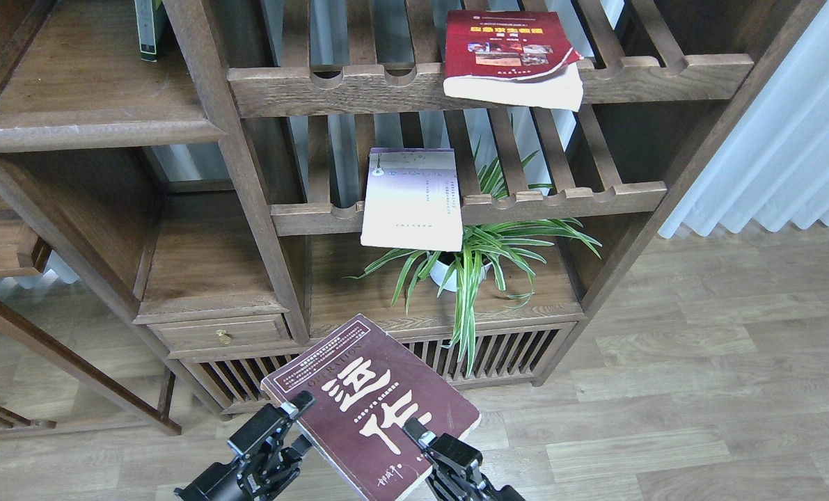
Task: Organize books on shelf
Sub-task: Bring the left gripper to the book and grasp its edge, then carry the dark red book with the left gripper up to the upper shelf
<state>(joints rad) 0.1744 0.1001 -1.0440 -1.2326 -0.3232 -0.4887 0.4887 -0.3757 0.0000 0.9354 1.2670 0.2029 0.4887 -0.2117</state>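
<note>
A maroon book (365, 403) with big white Chinese characters is held above the floor, low in the head view. My right gripper (421, 440) is shut on its near right edge. My left gripper (296, 421) is open, with its fingers around the book's left edge. A red book (508, 56) with a yellow title lies on the upper slatted rack, its cover curled. A pale lavender-to-cream book (412, 198) lies on the lower slatted rack, overhanging the front rail. The solid dark-brown shelf (87, 90) with a rounded front lip is at the upper left.
A thin dark-green book (148, 28) stands upright at the back of the solid shelf. A potted spider plant (470, 257) sits under the lower rack. A small drawer (223, 332) is at lower left. White curtains (783, 139) hang at right.
</note>
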